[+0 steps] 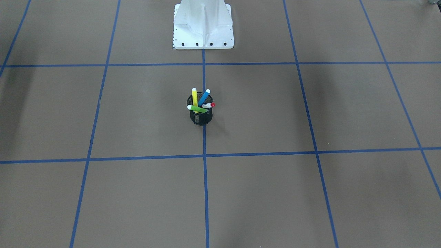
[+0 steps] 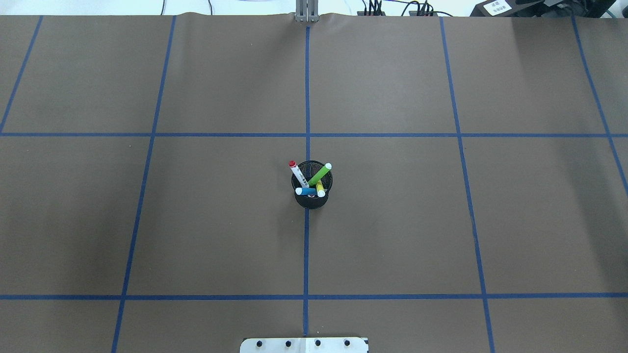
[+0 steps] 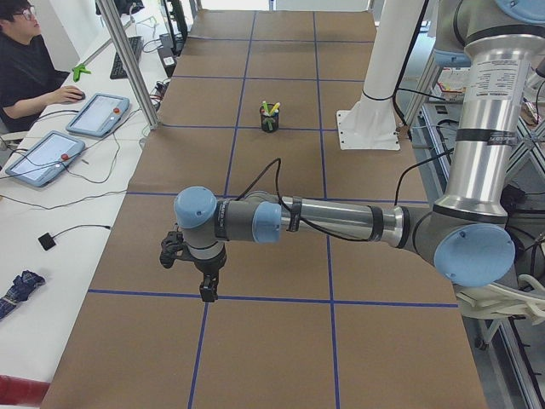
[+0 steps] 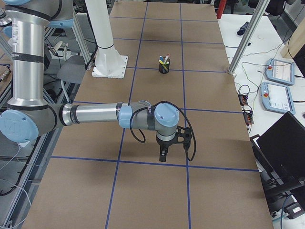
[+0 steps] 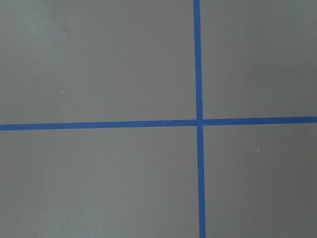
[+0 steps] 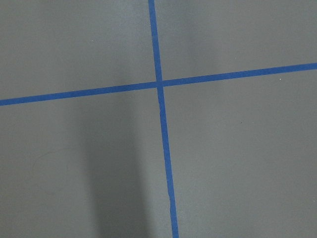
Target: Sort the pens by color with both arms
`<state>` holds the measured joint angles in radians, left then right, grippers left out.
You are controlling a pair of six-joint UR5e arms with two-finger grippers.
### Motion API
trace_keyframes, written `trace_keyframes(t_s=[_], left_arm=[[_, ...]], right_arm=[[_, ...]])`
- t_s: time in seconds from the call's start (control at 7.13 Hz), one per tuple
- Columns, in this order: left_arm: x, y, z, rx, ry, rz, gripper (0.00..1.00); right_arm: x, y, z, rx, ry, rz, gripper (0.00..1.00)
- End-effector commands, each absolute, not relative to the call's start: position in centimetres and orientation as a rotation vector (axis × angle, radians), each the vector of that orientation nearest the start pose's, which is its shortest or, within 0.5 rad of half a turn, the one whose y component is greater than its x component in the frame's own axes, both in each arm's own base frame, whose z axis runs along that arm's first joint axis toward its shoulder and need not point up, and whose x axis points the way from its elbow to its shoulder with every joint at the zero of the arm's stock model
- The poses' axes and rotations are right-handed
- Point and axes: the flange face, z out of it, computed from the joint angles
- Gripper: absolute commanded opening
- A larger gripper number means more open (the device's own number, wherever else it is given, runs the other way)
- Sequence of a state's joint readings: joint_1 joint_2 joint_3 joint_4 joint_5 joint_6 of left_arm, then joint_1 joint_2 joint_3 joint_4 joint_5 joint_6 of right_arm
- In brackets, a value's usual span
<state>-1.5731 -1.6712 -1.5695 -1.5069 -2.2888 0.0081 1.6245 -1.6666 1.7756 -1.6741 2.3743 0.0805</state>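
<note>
Lab table, brown paper top (image 2: 221,220) w/ blue tape grid (image 2: 307,98).
White side desk (image 3: 51,217) w/ 2 tablets (image 3: 99,114); person (image 3: 21,64) seated; alu post (image 3: 133,68).

Black mesh cup (image 1: 201,117): upright, standing directly on the centre blue tape line (image 1: 204,144), between two cross lines. Surface (image 1: 103,193): covered in brown paper, marked into squares by the tape; soft shadows lie well to either side of the cup.

Left-end view, white side desk left of the cup: a seated person (image 3: 21,60) in a dark top, one hand on a mouse (image 3: 78,95). Two grey tablet-like control units (image 3: 99,114) (image 3: 44,158) with trailing cables lie nearer the camera than the cup. An aluminium post (image 3: 132,64) stands between the desk and the cup. A small black item (image 3: 47,241) and a dark blue folded bundle (image 3: 19,288) lie further from the cup.

Right-end view: a black laptop (image 4: 286,148), well apart from the cup.
</note>
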Motion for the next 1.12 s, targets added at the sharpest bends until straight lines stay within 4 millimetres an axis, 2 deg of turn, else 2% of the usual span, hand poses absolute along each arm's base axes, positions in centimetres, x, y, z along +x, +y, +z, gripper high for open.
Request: trace_keyframes(t_s=[0.0, 0.14, 0.28, 0.42, 0.56, 0.84, 0.98], left_arm=[[-6.8, -53.9, 61.1, 0.053, 0.725, 0.025, 1.00], [-6.7, -54.6, 59.7, 0.080, 0.726, 0.037, 1.00], [-6.7, -54.5, 59.3, 0.089, 0.726, 0.040, 1.00], [-6.6, -54.5, 59.8, 0.080, 0.732, 0.041, 1.00], [-6.6, -54.7, 59.6, 0.080, 0.734, 0.040, 1.00], [-6.5, -56.2, 57.6, 0.115, 0.733, 0.057, 1.00], [-6.2, -56.3, 57.1, 0.119, 0.767, 0.063, 1.00]], right_arm=[[8.6, -44.5, 61.5, -0.012, -0.801, 0.127, 1.00], [8.2, -45.2, 60.8, -0.003, -0.806, 0.114, 1.00], [8.0, -45.4, 60.1, 0.007, -0.820, 0.107, 1.00], [8.0, -45.7, 59.8, 0.016, -0.817, 0.105, 1.00], [7.5, -46.8, 60.2, -0.001, -0.806, 0.105, 1.00], [7.3, -47.3, 59.0, 0.012, -0.820, 0.106, 1.00], [6.6, -47.6, 58.9, -0.001, -0.824, 0.109, 1.00]])
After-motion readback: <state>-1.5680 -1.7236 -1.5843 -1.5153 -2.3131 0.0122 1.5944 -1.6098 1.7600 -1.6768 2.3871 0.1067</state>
